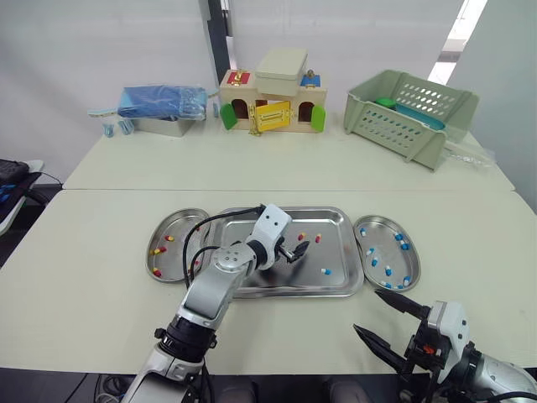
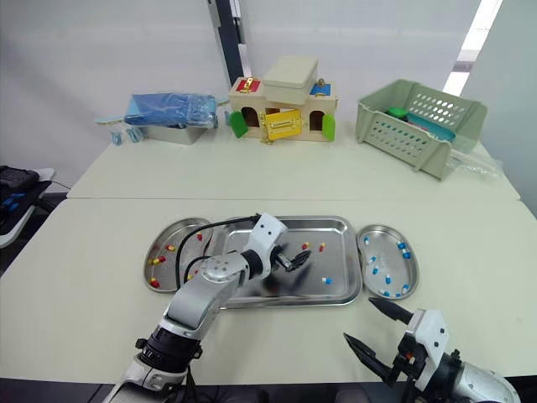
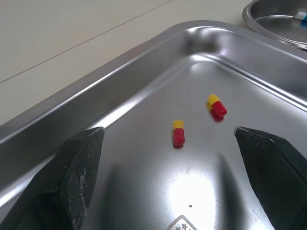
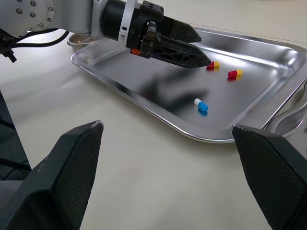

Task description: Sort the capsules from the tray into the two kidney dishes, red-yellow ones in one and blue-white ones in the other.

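Observation:
A steel tray (image 1: 336, 220) lies between two kidney dishes. The left dish (image 1: 180, 222) holds several red-yellow capsules (image 1: 158, 250); the right dish (image 1: 379, 242) holds several blue-white capsules (image 1: 388, 270). Two red-yellow capsules (image 3: 178, 133) (image 3: 217, 105) and one blue-white capsule (image 4: 201, 105) lie in the tray. My left gripper (image 1: 299, 249) is low over the tray, open, and the nearer red-yellow capsule lies just beyond its fingertips, between them. My right gripper (image 1: 367, 311) hangs open over the table's front edge, right of the tray, holding nothing.
At the back of the table stand a wooden toy house (image 1: 273, 101), a green plastic basket (image 1: 411, 113) and a blue packet on a metal box (image 1: 164, 105). Bare tabletop surrounds the tray and dishes.

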### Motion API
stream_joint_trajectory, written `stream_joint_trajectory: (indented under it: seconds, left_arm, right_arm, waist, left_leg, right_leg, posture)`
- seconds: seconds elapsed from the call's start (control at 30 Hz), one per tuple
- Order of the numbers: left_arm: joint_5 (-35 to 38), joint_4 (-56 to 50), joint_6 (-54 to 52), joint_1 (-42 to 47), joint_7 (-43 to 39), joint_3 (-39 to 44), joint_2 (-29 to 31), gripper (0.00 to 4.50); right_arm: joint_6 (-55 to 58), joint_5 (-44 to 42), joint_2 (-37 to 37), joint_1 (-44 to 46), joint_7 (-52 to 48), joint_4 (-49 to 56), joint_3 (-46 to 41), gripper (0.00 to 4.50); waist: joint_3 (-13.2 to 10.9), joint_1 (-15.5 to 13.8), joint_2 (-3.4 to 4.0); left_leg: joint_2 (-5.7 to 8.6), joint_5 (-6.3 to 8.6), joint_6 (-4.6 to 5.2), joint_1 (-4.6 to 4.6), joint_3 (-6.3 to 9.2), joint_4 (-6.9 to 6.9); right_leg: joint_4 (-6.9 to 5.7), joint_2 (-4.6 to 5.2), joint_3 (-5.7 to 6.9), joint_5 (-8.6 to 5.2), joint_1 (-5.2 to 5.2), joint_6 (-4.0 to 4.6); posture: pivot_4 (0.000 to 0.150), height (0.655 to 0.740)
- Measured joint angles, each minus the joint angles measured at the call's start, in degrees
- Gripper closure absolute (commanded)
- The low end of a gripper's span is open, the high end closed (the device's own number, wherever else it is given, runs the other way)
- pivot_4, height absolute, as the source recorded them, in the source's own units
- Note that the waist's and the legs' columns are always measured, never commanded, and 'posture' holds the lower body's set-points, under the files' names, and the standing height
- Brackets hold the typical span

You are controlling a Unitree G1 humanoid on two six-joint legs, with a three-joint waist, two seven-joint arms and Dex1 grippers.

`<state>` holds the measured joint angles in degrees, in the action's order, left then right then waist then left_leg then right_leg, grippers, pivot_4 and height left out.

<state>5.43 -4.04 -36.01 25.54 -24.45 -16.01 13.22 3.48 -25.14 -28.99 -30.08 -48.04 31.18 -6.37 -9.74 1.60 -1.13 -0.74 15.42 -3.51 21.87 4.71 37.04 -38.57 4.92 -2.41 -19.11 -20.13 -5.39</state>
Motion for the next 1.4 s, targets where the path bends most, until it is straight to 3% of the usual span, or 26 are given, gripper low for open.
stream_joint_trajectory:
  seconds: [1.1, 1.23, 1.4]
  left_arm:
    - [-2.3, 4.5, -5.0, 3.8, 0.2, -1.4, -3.0, 0.01]
    - [-2.5, 4.6, -4.9, 3.8, 0.2, -1.4, -3.1, 0.93]
    - [-2.6, 4.6, -4.9, 3.7, 0.2, -1.4, -3.2, 2.58]
  right_arm:
    - [-0.6, 1.3, 0.3, -0.6, 3.2, 0.0, 3.2, 0.00]
    - [-0.3, 1.3, 0.2, -0.3, 3.5, 0.4, 3.2, 0.00]
    - [-0.2, 1.3, 0.2, -0.3, 3.6, 0.7, 3.2, 0.00]
  waist:
    - [0.0, 0.0, 0.00]
    - [0.0, 0.0, 0.00]
    - [0.0, 0.0, 0.00]
  left_leg:
    - [0.00, 0.00, -0.01, 0.00, 0.00, 0.00]
    - [0.00, -0.01, -0.01, 0.00, 0.00, 0.00]
    - [0.00, -0.01, -0.01, 0.00, 0.00, 0.00]
  right_leg:
    - [0.00, 0.00, 0.00, 0.00, 0.01, 0.00]
    - [0.00, 0.00, 0.00, 0.00, 0.01, 0.00]
    - [0.00, 0.00, 0.00, 0.00, 0.01, 0.00]
  posture:
    - [0.150, 0.7400]
    - [0.150, 0.7400]
    - [0.150, 0.7400]
